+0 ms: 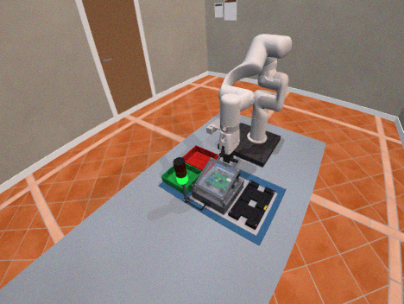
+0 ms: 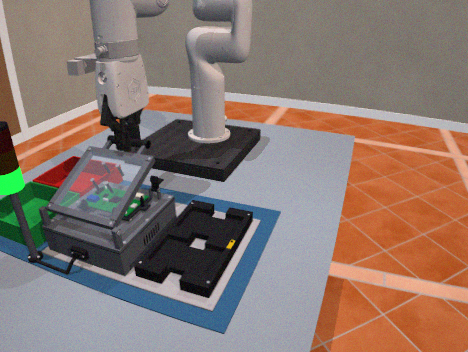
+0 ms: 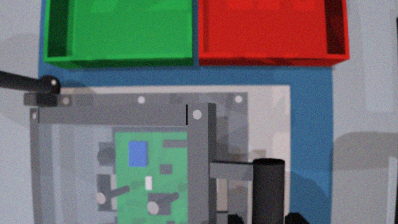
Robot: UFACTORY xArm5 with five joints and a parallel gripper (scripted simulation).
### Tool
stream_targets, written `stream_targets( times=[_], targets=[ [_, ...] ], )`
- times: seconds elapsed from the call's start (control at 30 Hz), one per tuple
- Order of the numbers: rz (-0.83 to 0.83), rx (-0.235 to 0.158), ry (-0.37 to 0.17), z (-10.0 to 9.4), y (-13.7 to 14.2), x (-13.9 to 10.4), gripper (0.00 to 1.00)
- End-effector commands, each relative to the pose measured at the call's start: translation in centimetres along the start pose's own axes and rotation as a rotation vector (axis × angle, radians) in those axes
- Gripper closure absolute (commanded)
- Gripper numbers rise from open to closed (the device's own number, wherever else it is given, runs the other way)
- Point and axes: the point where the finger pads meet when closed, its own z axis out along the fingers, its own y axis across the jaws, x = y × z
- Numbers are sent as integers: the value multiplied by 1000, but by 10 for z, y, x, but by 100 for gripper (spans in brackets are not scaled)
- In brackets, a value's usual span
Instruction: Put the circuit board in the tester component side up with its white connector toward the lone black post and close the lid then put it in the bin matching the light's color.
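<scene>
Green circuit board (image 2: 107, 199) lies in the grey box tester (image 2: 107, 235) under its raised clear lid (image 2: 102, 185). At the lid's 12 o'clock edge, the black gripper (image 2: 125, 136), fingers narrowly parted, grips the lid. Signal light (image 2: 11, 180) glows green.
</scene>
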Motion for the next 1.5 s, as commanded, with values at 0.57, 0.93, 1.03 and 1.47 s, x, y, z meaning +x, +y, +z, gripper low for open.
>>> stream_targets(
  times=[0.57,0.93,1.03,1.47],
  targets=[
    [0,4,0,1,-1,0,72],
    [0,4,0,1,-1,0,100],
    [0,4,0,1,-1,0,100],
    [0,4,0,1,-1,0,100]
  ],
)
